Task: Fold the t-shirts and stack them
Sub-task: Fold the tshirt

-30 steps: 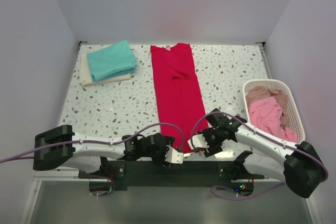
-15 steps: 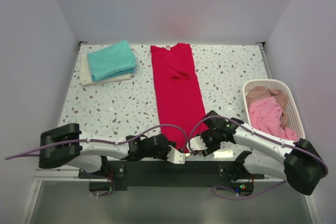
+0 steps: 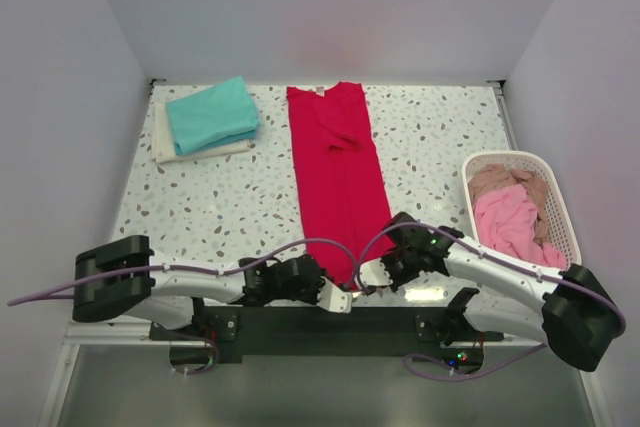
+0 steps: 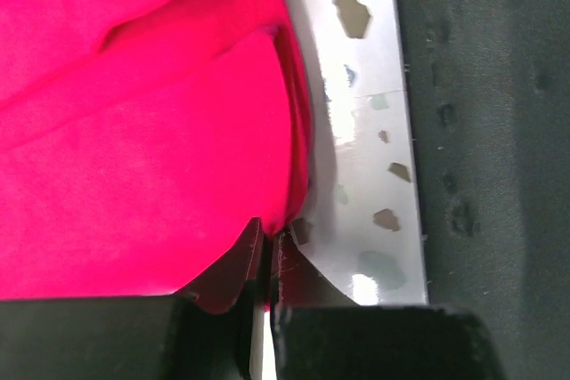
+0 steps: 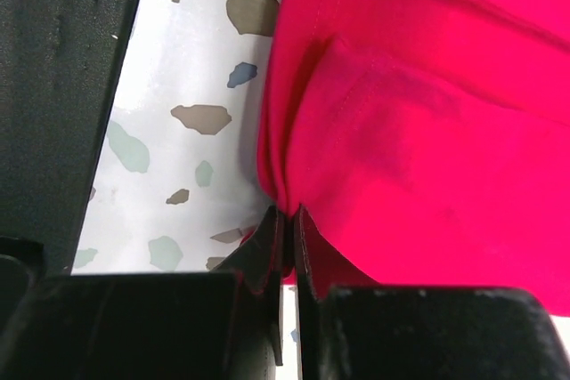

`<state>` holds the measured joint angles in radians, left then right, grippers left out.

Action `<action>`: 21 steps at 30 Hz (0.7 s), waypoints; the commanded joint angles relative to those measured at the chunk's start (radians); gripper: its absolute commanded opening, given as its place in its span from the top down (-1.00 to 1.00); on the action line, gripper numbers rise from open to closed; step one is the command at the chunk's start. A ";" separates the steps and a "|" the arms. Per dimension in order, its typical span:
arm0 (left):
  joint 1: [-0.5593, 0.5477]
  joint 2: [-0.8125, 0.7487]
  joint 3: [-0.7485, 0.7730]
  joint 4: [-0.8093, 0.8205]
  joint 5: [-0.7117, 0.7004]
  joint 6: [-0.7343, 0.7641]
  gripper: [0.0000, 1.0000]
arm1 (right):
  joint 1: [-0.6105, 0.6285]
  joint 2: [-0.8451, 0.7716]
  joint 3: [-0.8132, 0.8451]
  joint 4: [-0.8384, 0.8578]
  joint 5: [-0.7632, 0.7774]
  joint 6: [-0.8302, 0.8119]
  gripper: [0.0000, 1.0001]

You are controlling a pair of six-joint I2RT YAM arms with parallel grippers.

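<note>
Bright, even light; glare on the table (image 4: pixel 361 131) near its edge; wrist close-ups look soft, perhaps defocused.

The left fingers (image 4: pixel 223 278) and right fingers (image 5: pixel 258 264), apart a second ago, are now pressed together on the near hem of the red t-shirt (image 3: pixel 338 177), having edged slightly inward along the counter's (image 3: pixel 220 207) near edge.

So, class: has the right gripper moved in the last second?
Yes. The right gripper has shifted slightly left, away from the basket, onto the red t-shirt's near hem.
</note>
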<state>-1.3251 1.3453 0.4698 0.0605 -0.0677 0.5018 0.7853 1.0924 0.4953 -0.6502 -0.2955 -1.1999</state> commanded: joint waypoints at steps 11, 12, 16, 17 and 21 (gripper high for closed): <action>0.317 -0.150 0.148 -0.039 0.100 0.162 1.00 | -0.132 0.073 0.319 -0.045 0.036 0.132 1.00; 0.342 -0.144 0.179 -0.041 0.123 0.187 1.00 | -0.179 0.093 0.348 -0.042 0.032 0.132 1.00; 0.495 -0.098 0.245 -0.015 0.189 0.228 1.00 | -0.267 0.224 0.521 -0.028 0.018 0.138 1.00; 0.521 -0.068 0.262 -0.004 0.204 0.236 1.00 | -0.276 0.280 0.547 -0.019 0.027 0.149 1.00; 0.638 0.034 0.375 0.012 0.282 0.256 1.00 | -0.322 0.414 0.678 0.024 0.052 0.175 1.00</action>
<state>-0.7502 1.3190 0.7486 0.0235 0.1230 0.7033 0.4854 1.4384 1.0885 -0.6636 -0.2668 -1.0588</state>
